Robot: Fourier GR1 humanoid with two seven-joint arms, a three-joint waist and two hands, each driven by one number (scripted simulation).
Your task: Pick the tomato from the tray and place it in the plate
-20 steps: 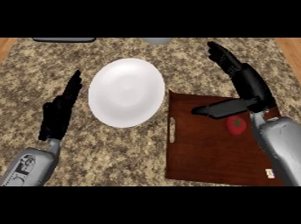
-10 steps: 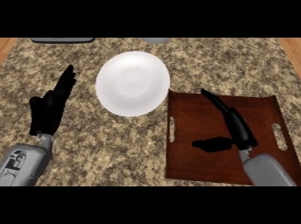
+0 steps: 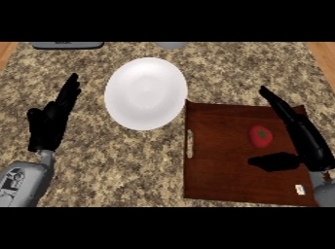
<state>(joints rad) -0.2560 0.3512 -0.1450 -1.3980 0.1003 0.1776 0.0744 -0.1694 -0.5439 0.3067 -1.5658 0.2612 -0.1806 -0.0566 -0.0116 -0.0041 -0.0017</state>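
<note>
Head view shows the small red tomato lying on the dark brown wooden tray, right of the round white plate. Right hand, fingers released, stands beside the tomato, ungrasped; nothing placed yet. Left hand rests open, left of the plate.

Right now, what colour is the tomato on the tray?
Red, with a small green top. The tomato shows in the head view.
</note>
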